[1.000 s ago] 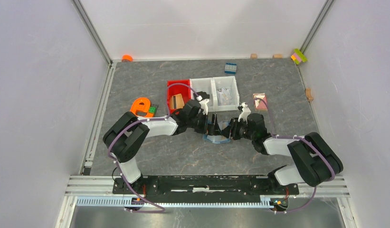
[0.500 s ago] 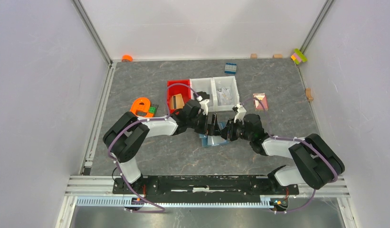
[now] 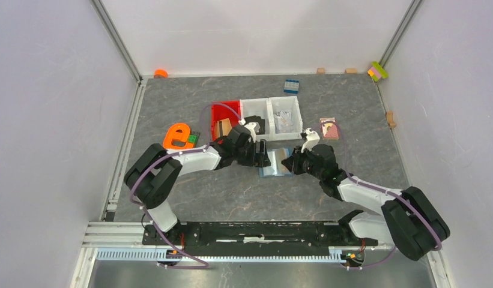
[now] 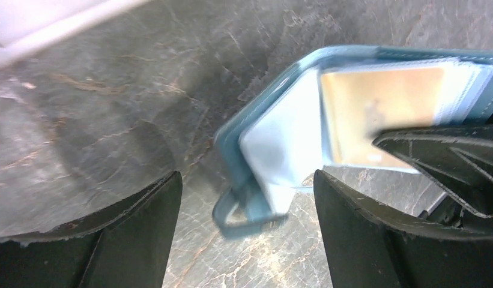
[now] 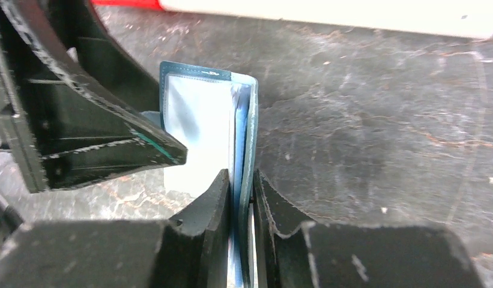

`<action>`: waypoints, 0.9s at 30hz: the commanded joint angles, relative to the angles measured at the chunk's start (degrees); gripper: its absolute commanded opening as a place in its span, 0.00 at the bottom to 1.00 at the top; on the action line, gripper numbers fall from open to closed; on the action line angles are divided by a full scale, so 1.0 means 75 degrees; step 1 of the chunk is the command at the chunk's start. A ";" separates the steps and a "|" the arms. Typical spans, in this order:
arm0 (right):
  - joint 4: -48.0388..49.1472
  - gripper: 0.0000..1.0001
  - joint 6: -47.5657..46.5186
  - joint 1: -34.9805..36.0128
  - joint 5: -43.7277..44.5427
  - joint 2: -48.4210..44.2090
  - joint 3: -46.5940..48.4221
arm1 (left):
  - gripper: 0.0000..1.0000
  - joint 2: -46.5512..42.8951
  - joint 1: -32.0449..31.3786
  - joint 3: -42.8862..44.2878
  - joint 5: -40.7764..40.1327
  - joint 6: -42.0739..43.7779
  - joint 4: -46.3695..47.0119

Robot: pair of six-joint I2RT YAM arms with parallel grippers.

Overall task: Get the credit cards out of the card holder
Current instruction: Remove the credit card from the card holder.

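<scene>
The steel-blue card holder (image 3: 276, 163) is held open above the table between both grippers. In the left wrist view its pale-blue inside (image 4: 280, 144) and a tan-gold credit card (image 4: 379, 111) in a clear sleeve show. My right gripper (image 5: 241, 180) is shut on the card holder's (image 5: 199, 114) right edge, pinching the cover and sleeves. My left gripper (image 4: 247, 180) is open; the holder's corner and strap loop sit between its fingers (image 4: 133, 240) without being clamped. From above, the left gripper (image 3: 263, 157) is at the holder's left and the right gripper (image 3: 293, 161) at its right.
A red bin (image 3: 218, 110) and two white bins (image 3: 269, 105) stand just behind the grippers. An orange piece (image 3: 178, 135) and green brick (image 3: 194, 138) lie at the left. A dark-blue studded brick (image 3: 291, 86) is at the back, a pink-tan packet (image 3: 329, 128) at the right.
The card holder has moved up toward the bins and is now held spread open. My right gripper shifted with it. My left arm has drawn back to the left and its jaws stand apart.
</scene>
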 commanded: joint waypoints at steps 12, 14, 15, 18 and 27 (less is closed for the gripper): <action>0.0038 0.15 -0.0003 0.0039 0.1010 -0.0471 -0.0098 | 0.99 -0.0558 0.0794 -0.1037 0.1677 -0.0848 0.2402; 0.0114 0.15 0.0009 0.0032 0.0892 -0.0430 -0.0100 | 1.00 -0.0463 0.0797 -0.1043 0.1921 -0.0862 0.2584; 0.0148 0.15 0.0016 0.0039 0.0843 -0.0405 -0.0106 | 1.00 -0.0404 0.0792 -0.1033 0.1996 -0.0888 0.2641; 0.0243 0.15 0.0009 0.0040 0.0720 -0.0403 -0.0124 | 1.00 -0.0185 0.0783 -0.0908 0.2244 -0.0930 0.2663; 0.0696 0.16 0.0015 0.0032 0.0122 -0.0330 -0.0191 | 0.81 0.0420 0.0645 -0.0540 0.2488 -0.1045 0.2520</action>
